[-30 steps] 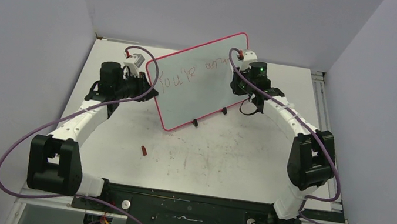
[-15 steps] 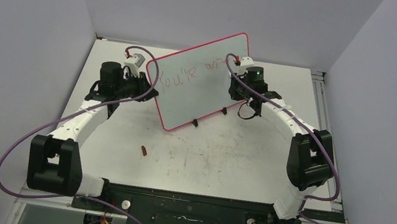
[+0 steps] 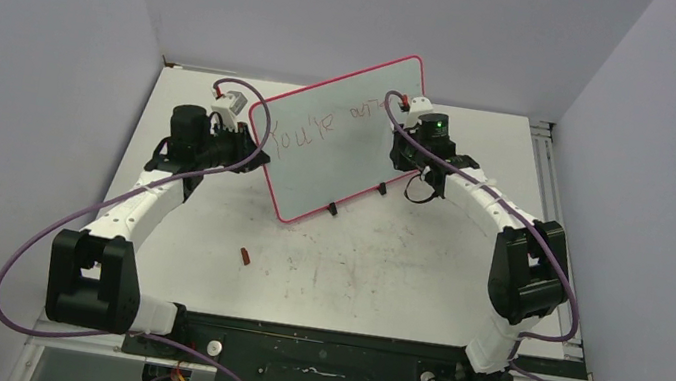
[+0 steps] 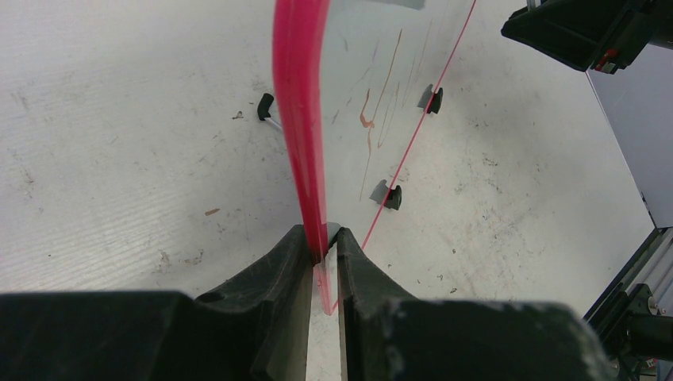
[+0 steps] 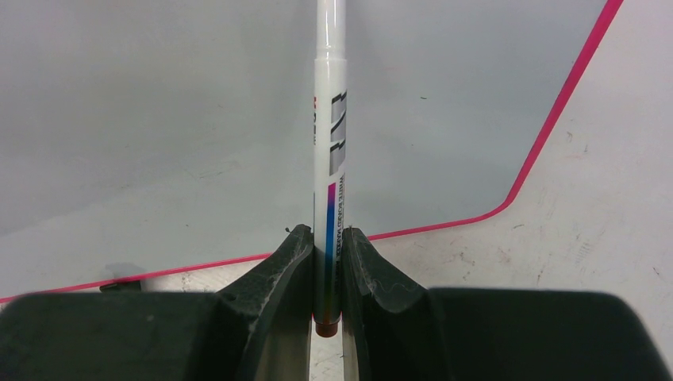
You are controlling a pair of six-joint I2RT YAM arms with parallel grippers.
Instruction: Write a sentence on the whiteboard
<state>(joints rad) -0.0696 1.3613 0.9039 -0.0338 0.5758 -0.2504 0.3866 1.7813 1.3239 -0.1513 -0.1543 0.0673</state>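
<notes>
My left end effector is clamped on the pink-red rim of the whiteboard, gripping it at the board's 9 o'clock edge. The board stands tilted at the 12 o'clock part of the worktop, resting on its two black clip feet. My right end effector is closed on a white marker at the board's 3 o'clock side. The marker points toward 12 o'clock in my right wrist view, over the pale surface; its tip is out of sight. The sentence reads "You're", with a few more letters toward 2 o'clock. A small reddish piece lies on the worktop at the board's 7 o'clock, well apart.
</notes>
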